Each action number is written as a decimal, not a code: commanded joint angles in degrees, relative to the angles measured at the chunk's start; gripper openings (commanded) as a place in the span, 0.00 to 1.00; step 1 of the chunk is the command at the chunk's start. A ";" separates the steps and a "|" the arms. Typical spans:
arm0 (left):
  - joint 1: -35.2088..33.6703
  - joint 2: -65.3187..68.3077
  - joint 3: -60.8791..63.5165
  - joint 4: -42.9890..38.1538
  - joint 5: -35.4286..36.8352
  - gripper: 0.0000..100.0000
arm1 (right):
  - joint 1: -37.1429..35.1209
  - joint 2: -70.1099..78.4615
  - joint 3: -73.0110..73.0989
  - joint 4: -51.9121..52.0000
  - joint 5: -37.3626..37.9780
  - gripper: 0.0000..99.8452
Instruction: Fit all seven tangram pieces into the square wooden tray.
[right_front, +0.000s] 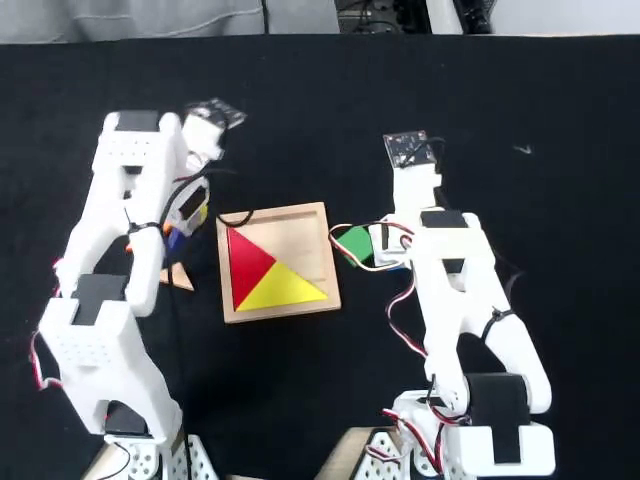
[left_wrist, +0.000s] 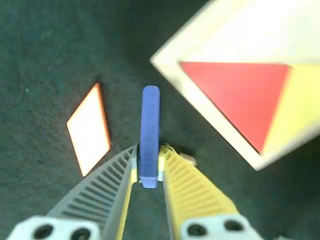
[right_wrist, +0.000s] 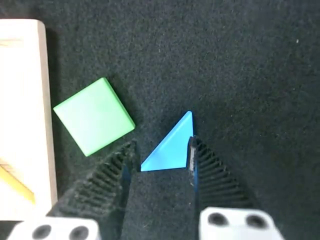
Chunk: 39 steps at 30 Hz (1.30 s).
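Tray (right_front: 312, 238) held red triangle (right_front: 245, 260), yellow triangle (right_front: 282, 288). Left gripper (left_wrist: 149, 152) jaws clamped on blue piece (left_wrist: 150, 115), edgewise, beside tray. Right gripper (right_wrist: 161, 152) jaws apart, astride light-blue triangle (right_wrist: 172, 146) on desk (right_wrist: 250, 60). Next, by judgement: blue piece needed laying flat in tray.

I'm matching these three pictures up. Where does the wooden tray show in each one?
High view: wooden tray on the table between the two arms.
Left wrist view: its corner just beyond the held blue piece.
Right wrist view: its rim beside the green square.
Shared landmark: the yellow triangle lying in it, a sliver in the right wrist view.
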 joint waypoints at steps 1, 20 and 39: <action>5.67 -0.44 -12.88 10.29 -8.00 0.03 | -0.09 -2.59 -0.48 -0.53 -0.26 0.16; 25.98 16.88 -25.27 4.75 -28.57 0.03 | 13.10 -2.59 -3.03 -3.43 -4.40 0.16; 22.55 28.48 -37.49 10.20 -38.68 0.03 | 12.84 -2.15 -3.03 -4.13 -4.04 0.16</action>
